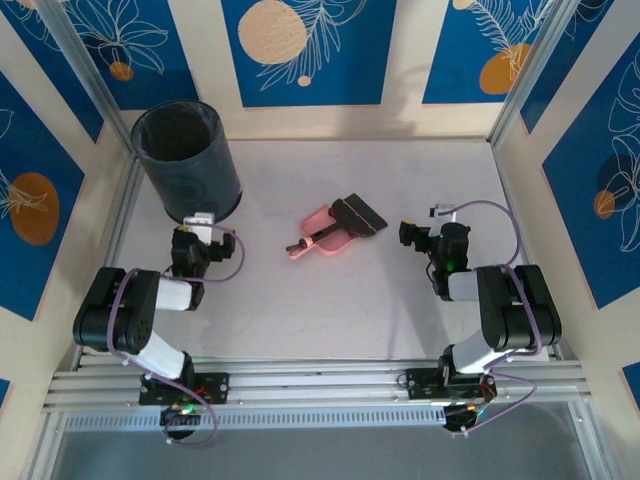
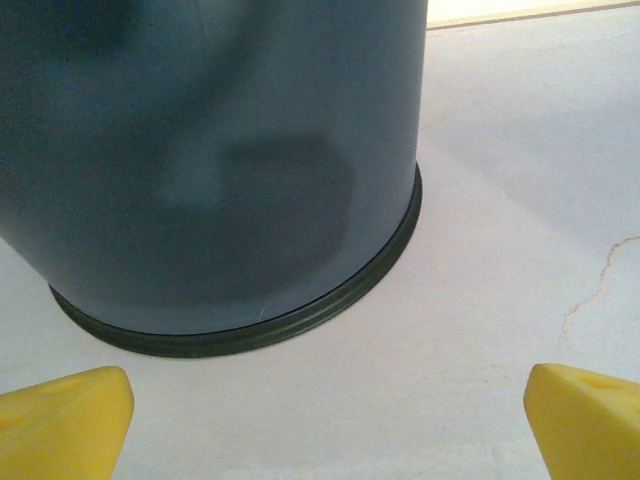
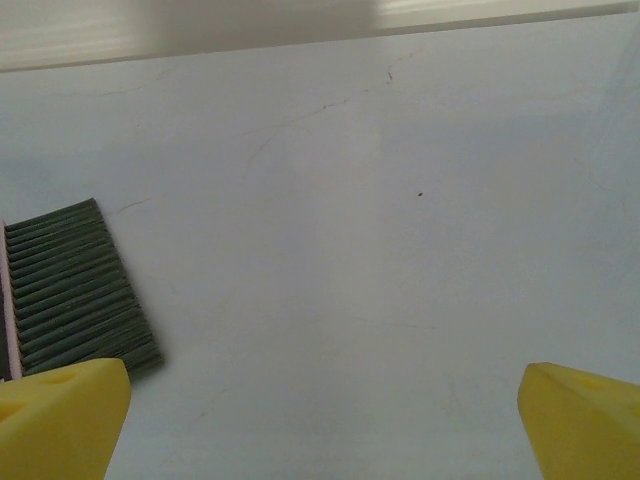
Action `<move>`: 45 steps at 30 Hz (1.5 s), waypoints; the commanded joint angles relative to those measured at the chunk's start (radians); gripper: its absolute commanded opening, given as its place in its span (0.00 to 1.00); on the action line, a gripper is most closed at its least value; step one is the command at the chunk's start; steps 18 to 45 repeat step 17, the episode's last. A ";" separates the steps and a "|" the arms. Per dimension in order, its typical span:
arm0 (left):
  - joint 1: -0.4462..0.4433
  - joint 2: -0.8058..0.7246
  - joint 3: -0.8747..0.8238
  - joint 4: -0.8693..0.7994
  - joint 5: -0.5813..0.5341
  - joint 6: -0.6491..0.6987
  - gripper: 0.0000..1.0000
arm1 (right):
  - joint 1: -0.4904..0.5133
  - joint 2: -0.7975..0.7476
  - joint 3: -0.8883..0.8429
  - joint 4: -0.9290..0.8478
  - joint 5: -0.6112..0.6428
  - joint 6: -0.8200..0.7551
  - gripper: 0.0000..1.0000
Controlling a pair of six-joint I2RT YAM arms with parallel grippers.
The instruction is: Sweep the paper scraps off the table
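**Sweeping judged to be almost finished**

The pink dustpan (image 1: 322,232) and the brush (image 1: 360,214) are laid together on the bench (image 1: 380,300), and neither is held. The left fingers (image 2: 60,415) are spread wide and empty before the dark bin (image 1: 187,160). The right fingers (image 3: 60,410) are spread wide and empty beside the brush. Where the paper scraps are cannot be told; they are judged to be inside the bin.

light: bright, even | shadows: soft on table (image 1: 330,320) | focus: bin (image 2: 200,150) wall blurred in left wrist view
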 commanded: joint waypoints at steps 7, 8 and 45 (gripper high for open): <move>0.012 0.004 0.020 -0.010 0.035 0.020 1.00 | -0.005 -0.001 0.014 0.004 -0.009 0.002 0.99; 0.012 0.004 0.020 -0.010 0.035 0.020 1.00 | -0.004 -0.001 0.014 0.004 -0.009 0.000 0.99; 0.014 0.004 0.018 -0.007 0.038 0.020 1.00 | -0.004 0.000 0.015 0.003 -0.009 0.001 0.99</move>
